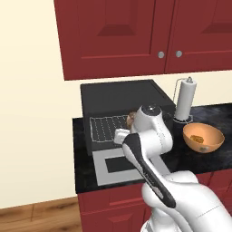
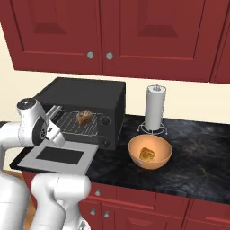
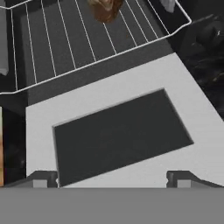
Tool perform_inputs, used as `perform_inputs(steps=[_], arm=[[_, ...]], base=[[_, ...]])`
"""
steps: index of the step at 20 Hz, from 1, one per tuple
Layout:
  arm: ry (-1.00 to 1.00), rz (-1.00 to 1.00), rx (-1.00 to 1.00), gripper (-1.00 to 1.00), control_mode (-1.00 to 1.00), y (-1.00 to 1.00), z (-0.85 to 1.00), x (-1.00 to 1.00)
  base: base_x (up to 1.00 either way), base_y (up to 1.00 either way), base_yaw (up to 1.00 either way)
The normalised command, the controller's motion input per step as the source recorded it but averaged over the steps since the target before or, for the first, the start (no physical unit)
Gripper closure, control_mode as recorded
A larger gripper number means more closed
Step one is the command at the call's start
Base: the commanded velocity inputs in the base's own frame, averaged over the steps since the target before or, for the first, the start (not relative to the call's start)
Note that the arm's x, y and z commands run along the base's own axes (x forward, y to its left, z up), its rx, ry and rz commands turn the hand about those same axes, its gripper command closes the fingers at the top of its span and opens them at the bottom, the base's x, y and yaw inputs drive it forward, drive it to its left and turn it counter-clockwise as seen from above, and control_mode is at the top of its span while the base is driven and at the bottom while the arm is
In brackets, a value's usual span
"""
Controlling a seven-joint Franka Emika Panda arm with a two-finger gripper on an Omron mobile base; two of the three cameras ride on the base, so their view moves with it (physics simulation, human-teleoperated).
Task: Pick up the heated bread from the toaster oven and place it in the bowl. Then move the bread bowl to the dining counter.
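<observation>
A: Far left: plain cream wall (image 1: 27, 90), strip of wood floor (image 1: 38, 212) low down.

B: Next, the toaster oven (image 2: 85, 96). Black, boxy, matte top. Grey door (image 2: 58, 156) dropped flat, dark rectangular window in it. Silver wire rack (image 2: 74, 122) inside the oven.

A: Bread (image 2: 84, 117) sits on that rack, toward the back. Small golden-brown chunk, darker crust, rough edges. Hand view shows it at the top edge (image 3: 105, 8), rack wires (image 3: 65, 39) running under it.

B: End effector (image 3: 111, 178) hangs over the open door, well short of the bread. Two small dark tips wide apart at the bottom of the hand view, nothing between them.

A: Arm (image 1: 149, 136) is white, glossy, dark joints; it blocks part of the oven from the left base view.

B: Right of the oven: paper towel roll (image 2: 155, 108), upright white cylinder on a thin wire stand.

A: In front of it, the bowl (image 2: 149, 152). Round, orange-tan, lighter speckled inside. A brownish piece lies in it; what it is, cannot tell.

B: All on a black stone counter (image 2: 197, 152), grey marbling, polished. Red panelled cabinets (image 2: 134, 31) above with round silver knobs, red cabinets (image 2: 143, 204) below.
</observation>
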Motion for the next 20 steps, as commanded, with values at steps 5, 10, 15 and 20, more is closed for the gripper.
perform_inputs(steps=[5, 10, 15, 20], arm=[[-0.23, -0.34, -0.15, -1.0, -1.0, -0.11, 0.48, 0.04], [-0.22, -0.42, -0.16, -1.0, -1.0, 0.02, 0.1, 0.16], [-0.31, -0.37, -0.23, -1.0, -1.0, 0.0, 0.0, 0.15], [-0.13, 0.03, -0.16, -1.0, -1.0, 0.02, 0.0, 0.4]], base=[[0.0, 0.0, 0.0], [0.0, 0.0, 0.0], [0.0, 0.0, 0.0], [0.0, 0.0, 0.0]])
